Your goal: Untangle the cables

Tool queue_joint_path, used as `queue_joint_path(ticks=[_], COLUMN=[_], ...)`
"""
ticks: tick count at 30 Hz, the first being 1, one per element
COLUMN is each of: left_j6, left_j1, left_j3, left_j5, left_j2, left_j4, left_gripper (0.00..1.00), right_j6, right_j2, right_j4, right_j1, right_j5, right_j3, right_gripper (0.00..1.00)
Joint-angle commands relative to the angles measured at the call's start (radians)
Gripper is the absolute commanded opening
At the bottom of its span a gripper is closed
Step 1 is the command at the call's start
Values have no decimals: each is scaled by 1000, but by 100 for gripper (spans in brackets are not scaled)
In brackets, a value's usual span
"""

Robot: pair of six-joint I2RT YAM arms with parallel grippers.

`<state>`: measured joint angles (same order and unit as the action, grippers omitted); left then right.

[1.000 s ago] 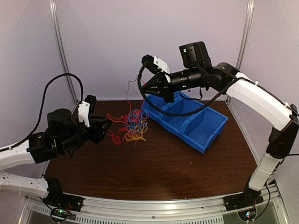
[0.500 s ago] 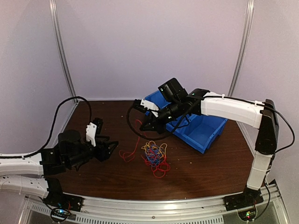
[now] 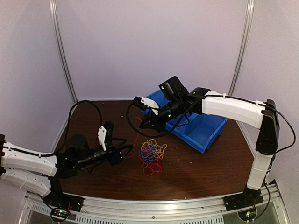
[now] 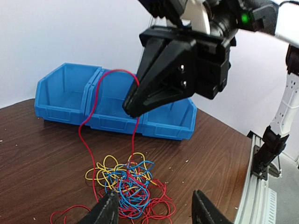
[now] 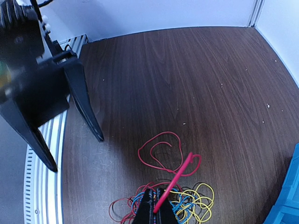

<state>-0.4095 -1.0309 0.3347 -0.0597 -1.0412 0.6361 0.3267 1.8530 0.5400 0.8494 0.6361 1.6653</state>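
The cables (image 3: 150, 152) lie in a red, yellow and blue tangle on the brown table (image 3: 196, 163), also visible in the left wrist view (image 4: 125, 183) and the right wrist view (image 5: 191, 205). My right gripper (image 3: 142, 125) hangs well above the heap, shut on one red cable (image 4: 80, 133) that runs down into the tangle; its pinched strand (image 5: 175, 184) shows between the shut tips (image 5: 157, 199). My left gripper (image 3: 126, 152) is well above the table to the heap's left, open, without holding anything.
A row of blue bins (image 3: 201, 125) stands behind and to the right of the heap, also in the left wrist view (image 4: 70, 95). A loose red loop (image 5: 161, 148) lies flat on the table between the heap and the left gripper (image 5: 77, 153). A metal rail (image 3: 154, 210) runs along the near edge.
The right gripper has come down from high at the back, bringing the tangle to mid-table while keeping one red cable. The left arm has reached right towards the heap with its jaws opened wider.
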Motion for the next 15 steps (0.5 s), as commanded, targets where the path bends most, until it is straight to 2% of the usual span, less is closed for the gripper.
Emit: queue_joint_path(ticks=[1, 11, 15], left_j6=[65, 110, 99], left_j1=[-13, -12, -12], left_j3=[73, 257, 280], left_j5=[-31, -82, -151], left_j2=[-196, -636, -762], left_j4=[229, 460, 631], left_gripper=[55, 50, 44], right_j6=[-19, -44, -48], right_j2=[-57, -87, -111], right_j4=[-23, -23, -21], right_j1=[-6, -6, -6], right_j5=[-23, 9, 33], right_j3=[33, 30, 26], right_gripper=[0, 0, 0])
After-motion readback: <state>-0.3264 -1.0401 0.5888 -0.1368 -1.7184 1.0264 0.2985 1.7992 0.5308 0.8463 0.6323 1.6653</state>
